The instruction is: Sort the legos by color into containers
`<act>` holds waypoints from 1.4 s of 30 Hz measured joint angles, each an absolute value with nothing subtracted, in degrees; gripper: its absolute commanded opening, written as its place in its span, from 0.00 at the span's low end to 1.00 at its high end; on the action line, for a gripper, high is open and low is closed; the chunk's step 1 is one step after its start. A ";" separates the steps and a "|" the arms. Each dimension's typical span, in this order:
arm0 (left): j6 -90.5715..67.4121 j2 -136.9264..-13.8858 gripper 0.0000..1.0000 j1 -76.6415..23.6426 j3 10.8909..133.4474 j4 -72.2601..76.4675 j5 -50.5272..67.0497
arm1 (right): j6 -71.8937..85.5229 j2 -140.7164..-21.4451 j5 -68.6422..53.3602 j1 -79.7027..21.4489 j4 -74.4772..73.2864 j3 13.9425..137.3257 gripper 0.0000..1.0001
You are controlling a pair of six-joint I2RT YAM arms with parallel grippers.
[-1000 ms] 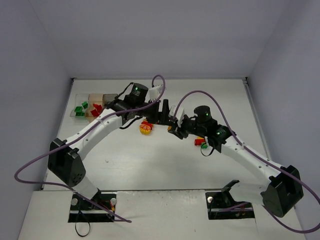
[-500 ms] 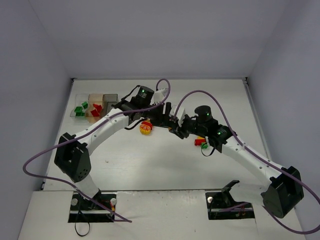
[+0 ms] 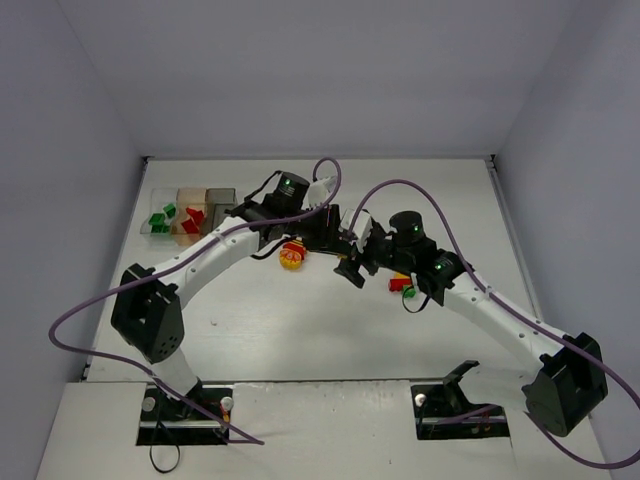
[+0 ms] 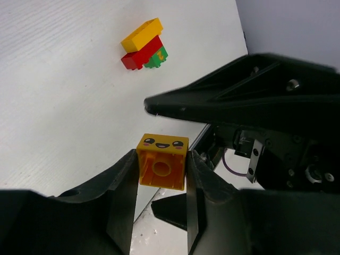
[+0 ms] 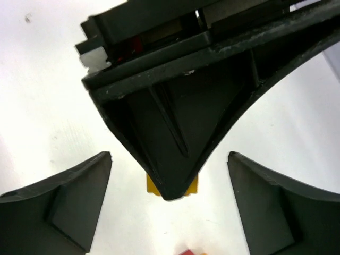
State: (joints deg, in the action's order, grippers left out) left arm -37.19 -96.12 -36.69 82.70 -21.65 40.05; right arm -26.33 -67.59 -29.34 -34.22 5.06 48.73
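While the top view shows both arms meeting mid-table (image 3: 300, 330), the left gripper (image 3: 335, 233) sits nose to nose with the right gripper (image 3: 350, 256), which is just to its right. The containers (image 3: 222, 193) are well left of the left gripper, with green legos (image 3: 160, 218) in the clear box and red legos (image 3: 193, 216) in the tan one. A yellow-red clump (image 3: 292, 256) lies just beside the left gripper on its near-left side. A red-green clump (image 3: 403, 286) lies farther right, under the right arm.

Left wrist view: the left gripper pinches a yellow smiley brick (image 4: 162, 162) between its fingertips, off the table. One black finger of the right gripper crosses just above it. A yellow-red-green clump (image 4: 143, 45) rests on the table well beyond.

Right wrist view: the right gripper's fingers (image 5: 58, 207) are spread wide on either side of the left gripper's finger, touching nothing. The yellow brick peeks out just behind that finger's tip.
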 measured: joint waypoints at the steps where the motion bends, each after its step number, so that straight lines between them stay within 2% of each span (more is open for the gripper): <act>1: -36.93 -96.14 0.00 -36.53 82.70 -21.80 39.55 | -26.00 -67.59 -29.26 -34.22 5.13 48.73 0.94; 3: -36.16 -96.14 0.00 -35.90 82.70 -22.59 38.74 | -25.61 -67.59 -28.80 -34.22 5.17 48.73 0.97; 7: -33.34 -96.14 0.00 -30.94 82.70 -25.98 35.46 | -23.51 -67.59 -26.57 -34.20 5.15 48.73 0.95; 12: -27.40 -97.06 0.00 -18.37 86.37 -33.78 25.26 | -17.85 -67.94 -23.62 -32.97 4.99 48.86 0.89; 16: -23.29 -100.20 0.00 -9.80 92.03 -36.14 16.27 | -11.92 -69.63 -19.88 -31.22 4.34 49.65 0.90; 22: -19.86 -110.26 0.14 -3.90 100.12 -37.91 6.98 | -4.99 -70.28 -15.27 -29.28 2.68 49.74 0.90; 25: -18.98 -116.44 0.28 -3.62 103.98 -38.94 4.23 | -2.22 -70.26 -14.11 -28.10 2.00 49.71 0.89; 26: -18.68 -118.19 0.35 -3.64 104.99 -39.29 3.49 | -1.32 -70.26 -13.63 -27.62 1.72 49.71 0.88; 29: -18.02 -122.48 0.40 -3.64 107.87 -40.66 1.52 | 1.10 -70.24 -11.99 -26.26 0.51 49.71 0.88; 30: -17.98 -123.31 0.50 -3.64 108.47 -40.91 1.13 | 1.98 -70.24 -11.44 -25.76 0.03 49.71 0.88; 33: -17.69 -124.20 0.62 -3.62 109.12 -41.41 0.12 | 4.78 -70.22 -9.30 -23.59 -2.50 49.71 0.88; 36: -17.85 -123.48 0.68 -3.64 109.01 -41.41 -0.01 | 8.21 -70.22 -6.04 -21.47 -5.50 49.60 0.88; 42: -18.37 -117.40 0.69 -4.23 105.65 -41.47 0.21 | 16.25 -70.28 -0.73 -19.81 -11.75 48.03 0.84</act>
